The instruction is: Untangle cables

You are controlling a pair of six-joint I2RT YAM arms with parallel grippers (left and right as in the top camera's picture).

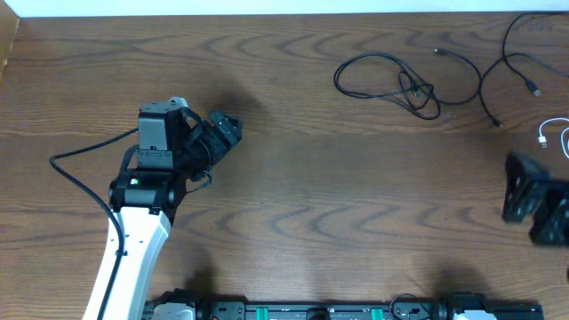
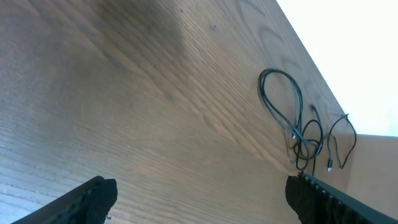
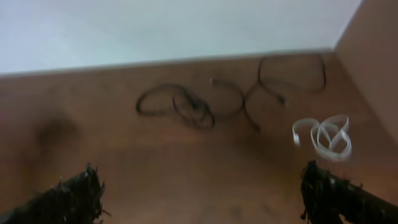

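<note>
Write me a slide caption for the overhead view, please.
Left gripper and right gripper open over the wooden table; looped black cables and a white cable lie untouched.

Three black cables (image 1: 416, 92) seem to lie on the one table (image 1: 293, 178), though their crossings blur the count, and there is one white cable (image 1: 556, 135). Two end effectors show: the left end effector (image 1: 228, 128) and the right end effector (image 3: 202, 190).

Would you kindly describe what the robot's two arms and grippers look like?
The left arm has a white lower link, black joints, a grey boxy block near the wrist, a small green light, and a thick black cord looping off it. The left gripper is black with two fingers. The right gripper is also black; its arm is mostly out of frame.
</note>
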